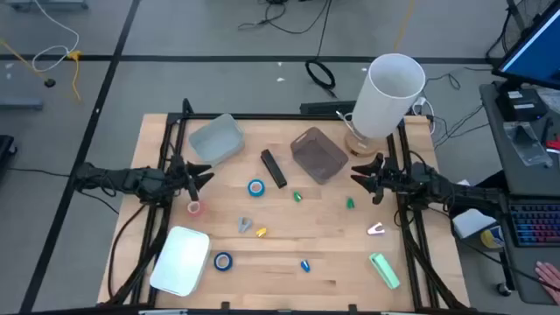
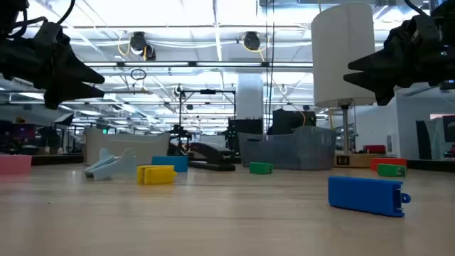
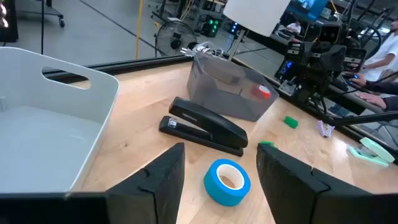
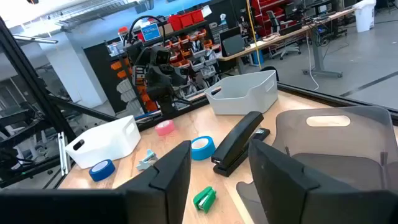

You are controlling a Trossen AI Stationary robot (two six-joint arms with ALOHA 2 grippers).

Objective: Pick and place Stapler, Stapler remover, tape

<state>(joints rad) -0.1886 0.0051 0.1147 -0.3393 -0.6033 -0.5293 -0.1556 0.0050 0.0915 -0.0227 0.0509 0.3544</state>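
Note:
A black stapler [image 1: 273, 168] lies mid-table, with a blue tape roll [image 1: 255, 187] beside it. A pink roll [image 1: 194, 207] and a second blue roll [image 1: 224, 261] lie flat toward the left and near side. Small staple removers lie scattered: grey-blue [image 1: 245, 226], yellow [image 1: 260, 232], white [image 1: 375, 229]. My left gripper [image 1: 201, 175] hovers open at the table's left side, pointing at the blue roll [image 3: 227, 182] and the stapler [image 3: 205, 127]. My right gripper [image 1: 361, 179] hovers open at the right, facing the stapler [image 4: 239, 143]. Both are clear of the table in the low view.
A dark grey bin [image 1: 317, 155] stands right of the stapler, a light grey bin [image 1: 216, 140] at the far left, a white bin [image 1: 181, 259] at the near left. A white cylinder [image 1: 389, 92] stands far right. A green stapler [image 1: 383, 269] and small green [image 1: 350, 203] and blue [image 1: 304, 265] pieces lie near.

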